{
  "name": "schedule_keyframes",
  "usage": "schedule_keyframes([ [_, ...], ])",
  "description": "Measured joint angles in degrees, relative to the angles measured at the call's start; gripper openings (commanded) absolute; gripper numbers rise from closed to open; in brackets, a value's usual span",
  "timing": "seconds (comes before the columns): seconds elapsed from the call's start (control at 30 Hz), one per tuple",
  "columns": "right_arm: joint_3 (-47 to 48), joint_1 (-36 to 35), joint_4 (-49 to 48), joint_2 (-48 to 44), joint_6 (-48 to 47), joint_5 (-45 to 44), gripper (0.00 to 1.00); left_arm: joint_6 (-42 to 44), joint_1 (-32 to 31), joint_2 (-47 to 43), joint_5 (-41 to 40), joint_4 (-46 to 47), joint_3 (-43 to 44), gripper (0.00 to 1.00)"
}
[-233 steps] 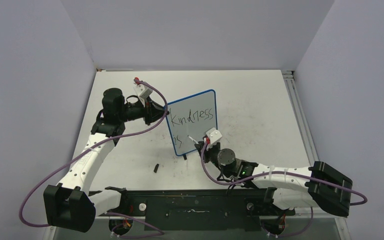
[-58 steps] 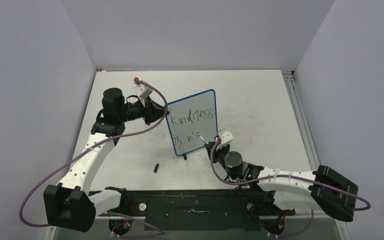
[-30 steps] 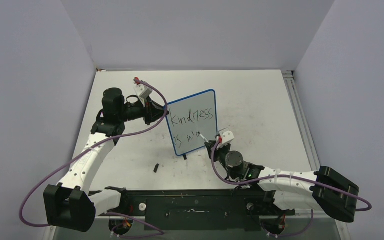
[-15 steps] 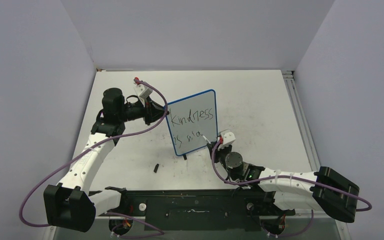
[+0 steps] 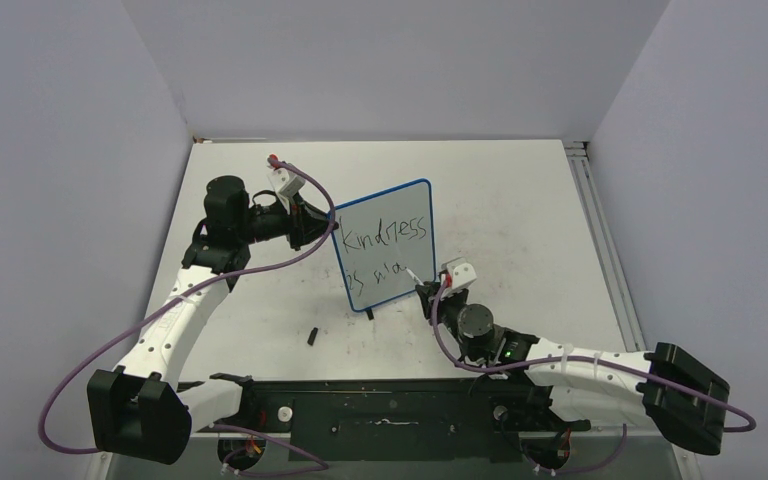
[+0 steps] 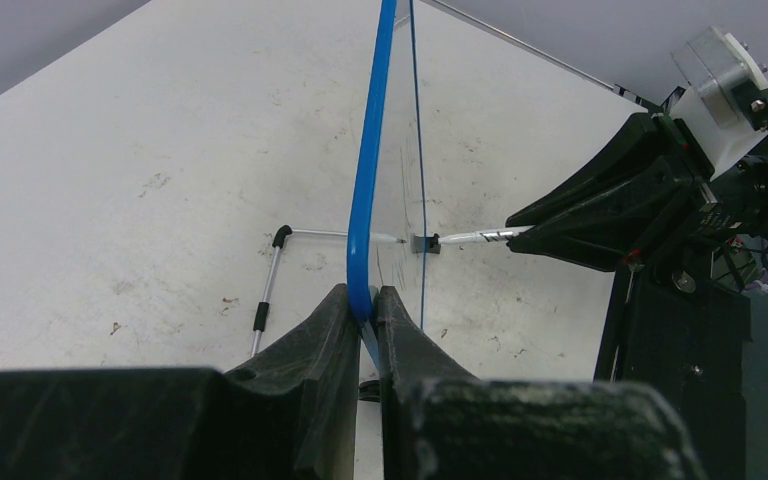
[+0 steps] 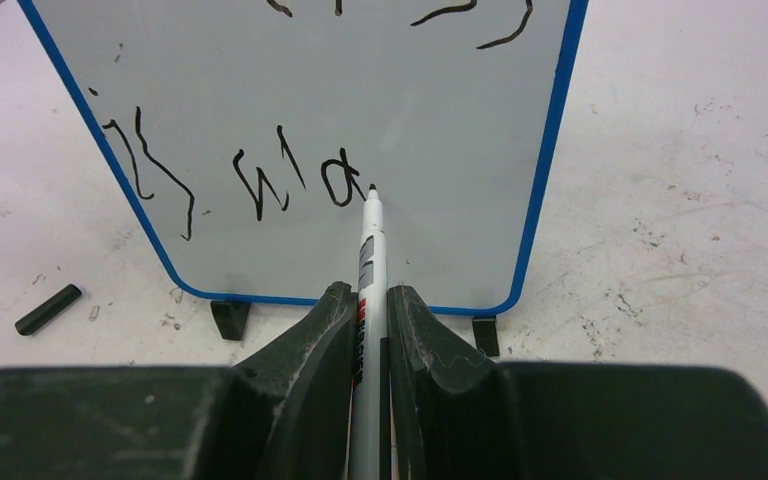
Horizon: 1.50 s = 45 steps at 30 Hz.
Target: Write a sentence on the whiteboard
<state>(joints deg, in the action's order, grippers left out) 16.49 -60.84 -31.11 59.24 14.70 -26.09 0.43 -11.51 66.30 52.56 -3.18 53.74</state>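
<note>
The whiteboard [image 5: 401, 254] stands upright mid-table, white with a thin blue frame. Black lettering [image 5: 390, 233] reads "Kindness" on the top line, with "is ma" [image 5: 377, 274] below it. My left gripper [image 5: 327, 226] is shut on the board's left edge; in the left wrist view the jaws [image 6: 368, 300] pinch the blue frame [image 6: 370, 170]. My right gripper [image 5: 430, 291] is shut on a silver marker [image 7: 369, 240], whose black tip is just off the board [image 7: 450, 110], right of the "a" [image 7: 338, 182].
A black marker cap [image 5: 313, 336] lies on the table left of the right arm, also showing in the right wrist view as the cap [image 7: 48, 308]. Two small black feet [image 7: 230, 318] hold the board up. A wire stand [image 6: 270, 285] lies behind it. Walls enclose the table.
The second line has grown from "is" to "is ma". In the last second the right gripper shifted slightly right along the board with the marker. The left gripper has not moved.
</note>
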Motion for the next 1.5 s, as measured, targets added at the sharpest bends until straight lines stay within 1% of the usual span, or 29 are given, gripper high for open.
schedule_keyframes([
  [0.3, 0.0, 1.2, 1.2, -3.8, -0.1, 3.4, 0.05, 0.0, 0.0, 0.0, 0.0, 0.0, 0.0, 0.0],
  [0.8, 0.0, 4.6, 1.1, -2.9, -0.1, 4.7, 0.05, 0.0, 0.0, 0.0, 0.0, 0.0, 0.0, 0.0],
  [1.13, 0.0, 5.0, 0.2, -0.4, -0.4, 6.0, 0.05, 0.0, 0.0, 0.0, 0.0, 0.0, 0.0, 0.0],
  [1.5, 0.0, 5.0, -0.6, -0.2, -1.4, 7.7, 0.05, 0.0, 0.0, 0.0, 0.0, 0.0, 0.0, 0.0],
])
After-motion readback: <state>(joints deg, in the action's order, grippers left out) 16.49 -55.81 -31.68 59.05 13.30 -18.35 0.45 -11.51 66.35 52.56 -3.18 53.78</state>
